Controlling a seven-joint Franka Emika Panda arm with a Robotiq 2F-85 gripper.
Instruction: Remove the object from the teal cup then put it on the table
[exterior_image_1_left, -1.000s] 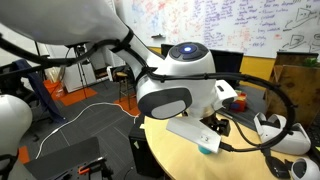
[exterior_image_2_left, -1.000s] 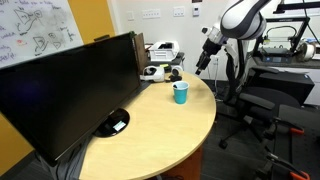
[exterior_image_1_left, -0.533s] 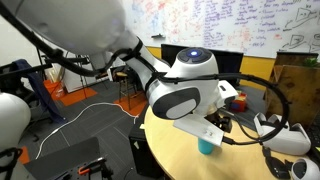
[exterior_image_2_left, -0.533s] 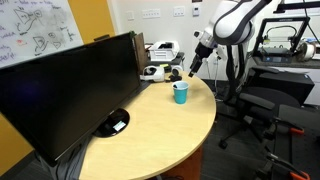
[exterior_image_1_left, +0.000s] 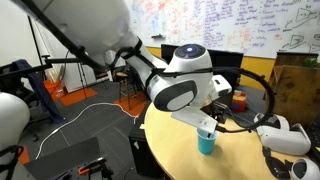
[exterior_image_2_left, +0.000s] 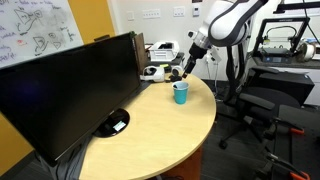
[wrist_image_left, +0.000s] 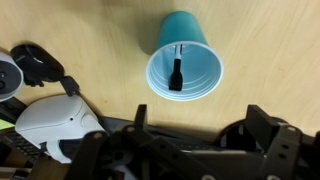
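The teal cup stands upright on the light-yellow table. Inside it lies the object, a thin dark stick with a wider lower end. My gripper is open and empty, its two dark fingers spread wide and a little to one side of the cup's rim. In both exterior views the gripper hangs just above the cup, near the rounded table edge.
A white headset-like device and a black controller lie close beside the cup. A white controller and a red-orange container sit further along. A large black monitor and a dark round pad occupy the table's other end.
The arm has swung over the table toward the teal cup. The gripper, earlier off to the cup's side, now hangs right above it.
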